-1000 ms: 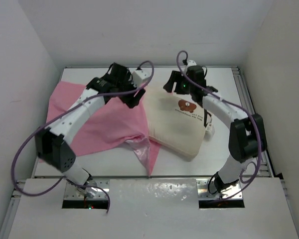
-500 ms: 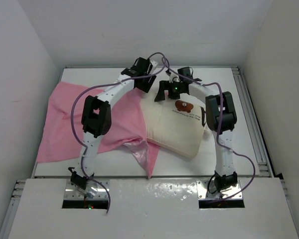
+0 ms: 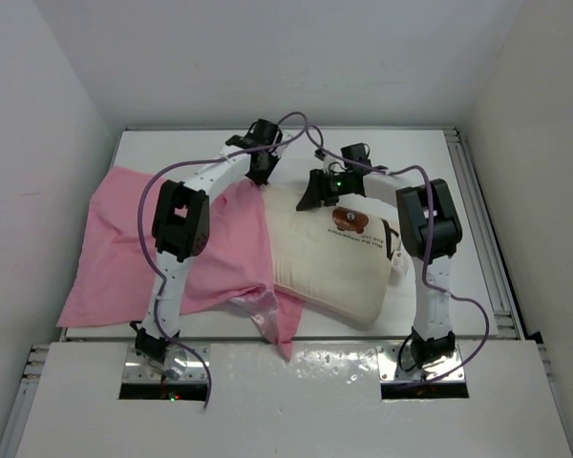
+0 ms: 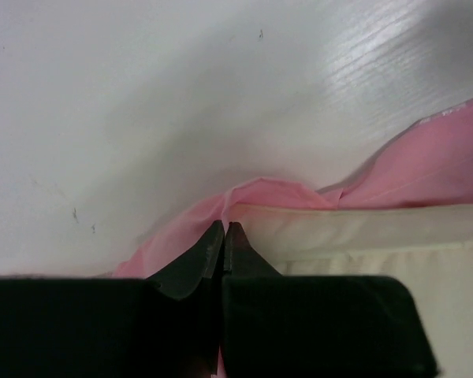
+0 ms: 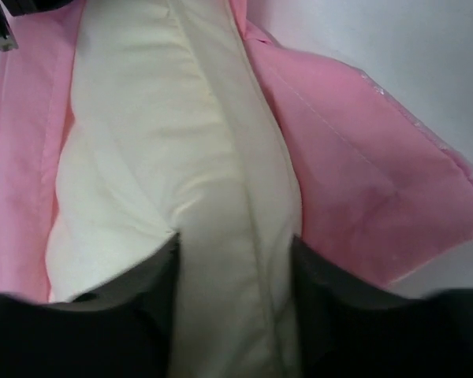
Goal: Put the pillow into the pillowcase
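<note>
- One pillow, cream-white and quilted, flat on the white table, right of centre
- One brown bear print on its top face, two lines of small text just below
- One pillowcase, shiny pink, spread out left of the pillow, its right edge lapping over the pillow's left side; one loose fold reaching past the table's near edge
- Two arms: left arm and right arm, both stretched toward the pillow's far left corner
- Left gripper at the far rim of the pillowcase; in the left wrist view, tips pressed tight together on a pinch of pink fabric, the cream pillow edge just to the right beneath that pink rim
- Right gripper at the pillow's far edge; in the right wrist view, held fairly wide, clasping the pillow's seamed edge, one of the two fingers on each side of the padding
- Pink fabric on both sides of the pillow in that view
- The two grippers near each other at the pillowcase mouth; no contact between them
</note>
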Robot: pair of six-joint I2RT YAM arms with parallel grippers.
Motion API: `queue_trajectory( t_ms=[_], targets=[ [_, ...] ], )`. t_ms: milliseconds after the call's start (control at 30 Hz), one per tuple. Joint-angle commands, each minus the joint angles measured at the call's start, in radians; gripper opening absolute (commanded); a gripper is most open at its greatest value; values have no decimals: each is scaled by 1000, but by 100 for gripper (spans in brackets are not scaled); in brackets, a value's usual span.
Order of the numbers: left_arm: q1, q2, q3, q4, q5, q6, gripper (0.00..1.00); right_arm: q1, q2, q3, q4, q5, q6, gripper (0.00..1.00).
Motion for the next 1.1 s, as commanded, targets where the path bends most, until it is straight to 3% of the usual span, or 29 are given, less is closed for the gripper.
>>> queue_trajectory(
  t_ms=[0,33,133,300,400,600,700,867,1000,1067],
  targets=[
    [28,-122,-20,-61,47,16,0,2,-60,-11,25,31,-12,41],
    [28,-136,-24,-61,79,18,0,2,-65,-12,21,33,-1,18],
    [20,-188,8,-36,191,33,0,15,-94,-32,19,44,16,0],
    [-81,-216,187,-3,292,116,0,64,-309,-129,135,80,66,0],
    [-121,-214,285,-29,410,152,0,82,-483,-267,470,135,216,0],
    [-181,-234,405,-144,584,177,0,107,-666,-468,787,376,425,0],
    [-210,-248,425,-188,677,206,0,128,-678,-519,846,586,556,0],
    [-232,-271,430,-240,832,237,0,116,-649,-546,766,974,754,0],
    [-242,-288,390,-282,808,304,0,88,-632,-572,781,982,858,0],
    [-244,-297,297,-270,780,320,0,99,-640,-580,792,982,851,0]
  ],
)
